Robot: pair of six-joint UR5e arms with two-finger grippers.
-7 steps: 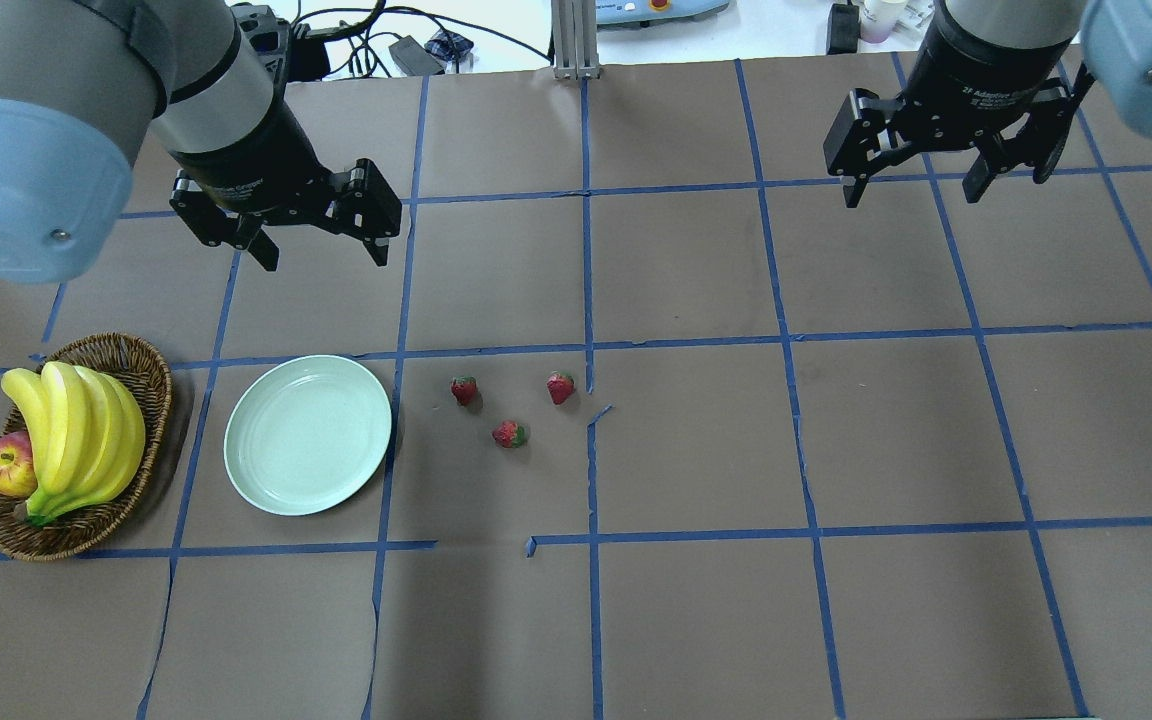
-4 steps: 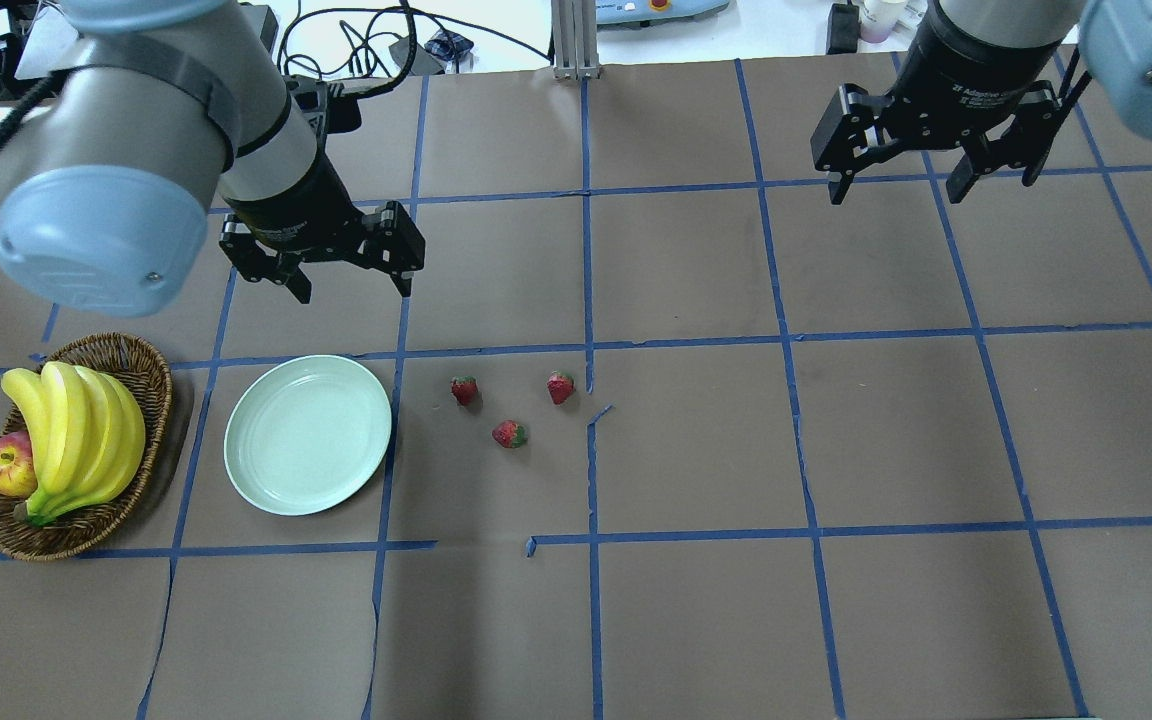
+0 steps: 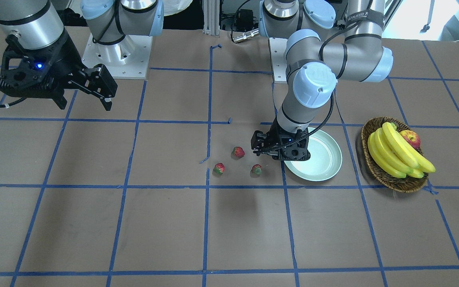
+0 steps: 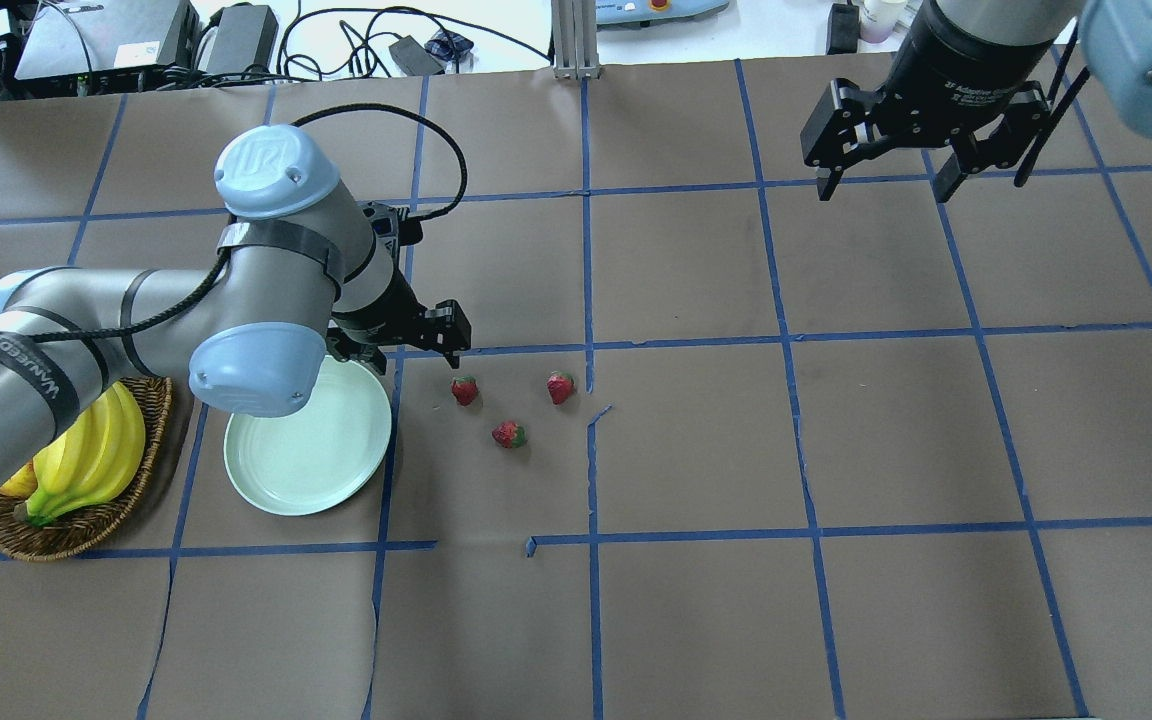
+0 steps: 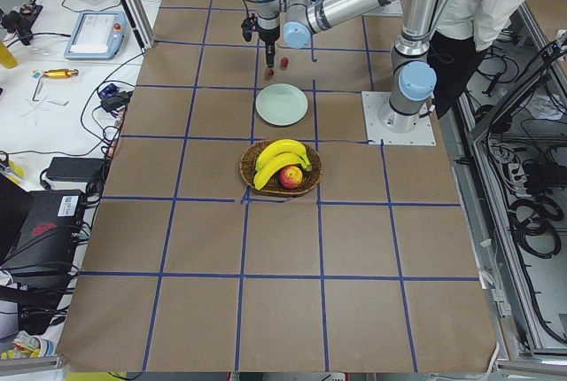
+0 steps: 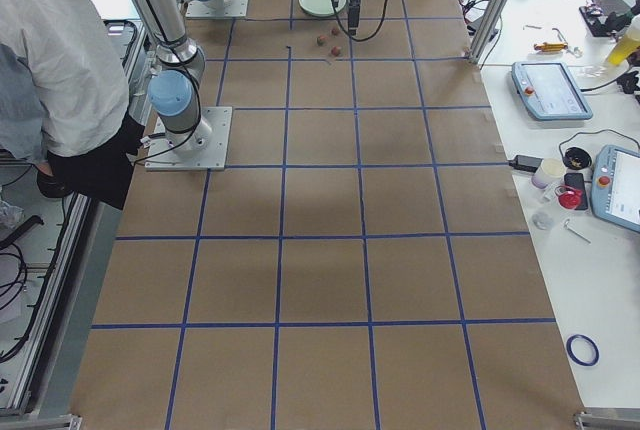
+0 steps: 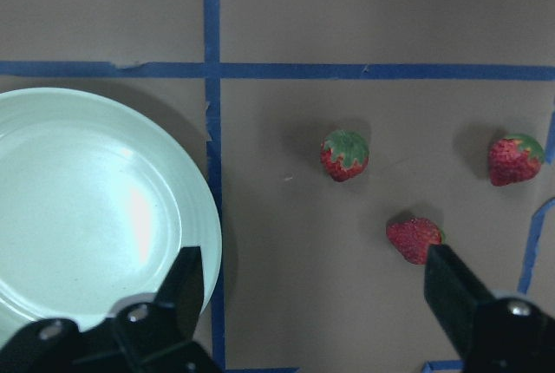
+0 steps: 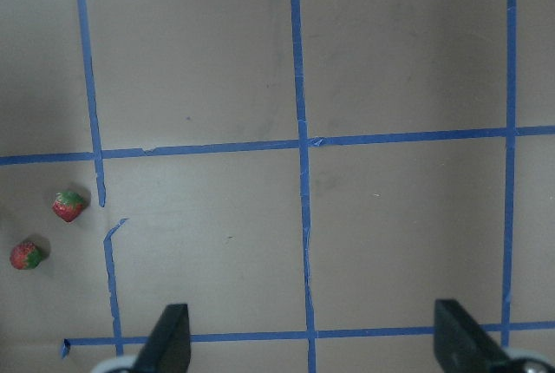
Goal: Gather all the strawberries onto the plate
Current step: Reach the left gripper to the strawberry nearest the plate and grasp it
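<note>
Three strawberries lie on the brown paper to the right of the plate (image 4: 306,465): one nearest it (image 4: 464,390), one further right (image 4: 560,387), one closer to the robot (image 4: 509,434). The left wrist view shows all three (image 7: 345,154) (image 7: 515,159) (image 7: 414,239) beside the plate (image 7: 78,208). My left gripper (image 4: 401,345) hangs open and low over the plate's far right rim, just short of the nearest strawberry, holding nothing. My right gripper (image 4: 881,185) is open and empty, high at the far right; its wrist view catches two strawberries (image 8: 68,206) (image 8: 27,255).
A wicker basket (image 4: 76,530) with bananas (image 4: 86,460) and an apple (image 3: 410,138) stands left of the plate, partly hidden by my left arm. Blue tape lines grid the brown table. A person (image 5: 478,0) stands by the robot's base.
My left arm came almost straight down, bringing its open gripper to the plate's rim near the strawberries. The right gripper drifted slightly left. The strawberries have not moved.
</note>
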